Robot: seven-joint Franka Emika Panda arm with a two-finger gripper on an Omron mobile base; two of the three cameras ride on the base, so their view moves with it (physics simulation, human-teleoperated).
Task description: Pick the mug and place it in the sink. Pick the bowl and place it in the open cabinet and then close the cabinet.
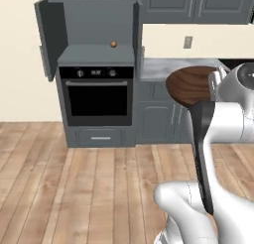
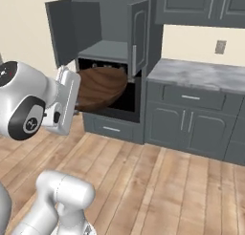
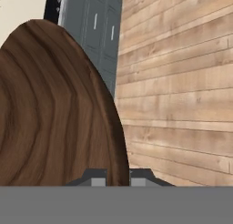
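My gripper [image 3: 117,178] is shut on the rim of the bowl [image 3: 54,114], a wide dark brown wooden bowl with ringed grain. I hold the bowl [image 1: 191,84] on edge in the air, in front of the counter. In the right base view the bowl [image 2: 100,88] hangs before the oven, just below the cabinet [image 2: 103,26]. The cabinet [image 1: 96,25] stands above the oven with both doors swung open and a grey inside. The mug and the sink are out of view.
A black oven [image 1: 96,96] sits under the open cabinet. A small round brown thing [image 1: 113,44] lies on the cabinet's shelf. A grey marble counter [image 2: 206,74] over lower cabinets runs to the right. Wooden floor [image 1: 74,188] spreads in front.
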